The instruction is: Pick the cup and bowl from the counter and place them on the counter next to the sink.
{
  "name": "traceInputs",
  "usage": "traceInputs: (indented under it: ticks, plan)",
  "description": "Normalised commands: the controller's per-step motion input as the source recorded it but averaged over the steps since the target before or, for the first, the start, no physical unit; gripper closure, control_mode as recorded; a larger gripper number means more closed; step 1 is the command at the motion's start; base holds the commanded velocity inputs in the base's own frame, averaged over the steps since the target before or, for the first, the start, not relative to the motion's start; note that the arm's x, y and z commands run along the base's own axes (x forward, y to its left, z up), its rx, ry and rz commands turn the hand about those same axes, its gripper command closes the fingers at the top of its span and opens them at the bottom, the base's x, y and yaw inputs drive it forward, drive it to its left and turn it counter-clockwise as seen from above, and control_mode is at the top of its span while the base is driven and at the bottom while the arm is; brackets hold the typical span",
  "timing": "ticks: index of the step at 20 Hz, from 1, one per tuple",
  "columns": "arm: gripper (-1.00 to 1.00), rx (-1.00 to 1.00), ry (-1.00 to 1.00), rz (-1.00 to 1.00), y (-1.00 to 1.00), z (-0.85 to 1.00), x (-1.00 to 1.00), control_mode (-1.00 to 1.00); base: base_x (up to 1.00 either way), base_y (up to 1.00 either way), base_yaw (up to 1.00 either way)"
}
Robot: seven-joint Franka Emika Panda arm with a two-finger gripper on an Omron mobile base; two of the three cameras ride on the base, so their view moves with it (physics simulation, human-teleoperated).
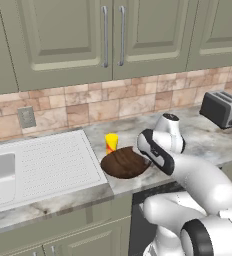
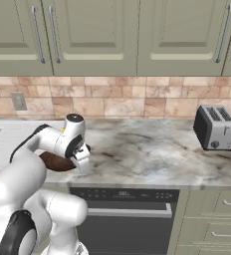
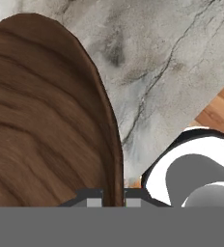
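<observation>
The wide dark brown bowl (image 1: 124, 163) (image 2: 53, 161) (image 3: 41, 120) sits low over the counter (image 1: 203, 140) (image 2: 152, 149) (image 3: 172, 62), just right of the sink's ribbed drainboard (image 1: 53, 160). I cannot tell whether it touches the stone. My gripper (image 3: 113, 198) is shut on the bowl's right rim, which runs down between the two fingertips in the hand view. In the left base view the hand (image 1: 155, 151) leans over that rim. The small yellow cup (image 1: 111, 142) stands upright just behind the bowl, close to the drainboard's corner. The sink (image 1: 0, 172) lies at the far left.
A silver toaster (image 1: 222, 109) (image 2: 216, 127) stands on the counter at the far right. A wall outlet (image 1: 26, 117) sits above the drainboard. A dark appliance front (image 2: 122, 209) lies under the counter edge. Bare marbled stone stretches between the bowl and the toaster.
</observation>
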Motion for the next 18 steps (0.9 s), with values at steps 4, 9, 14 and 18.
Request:
traceInputs:
  ticks: [4, 9, 14, 18]
  plan:
    - [1.0, -0.05, 0.02, 0.0, 0.12, -0.06, 0.16, -1.0, 0.0, 0.0, 0.0]
    - [1.0, -0.05, 0.02, -0.01, 0.1, -0.01, 0.2, -1.0, 0.0, 0.0, 0.0]
    - [1.0, -0.01, 0.01, 0.0, 0.0, -0.16, 0.02, -1.0, 0.0, 0.0, 0.0]
    - [1.0, 0.0, 0.0, 0.0, 0.0, -0.01, 0.0, -1.0, 0.0, 0.0, 0.0]
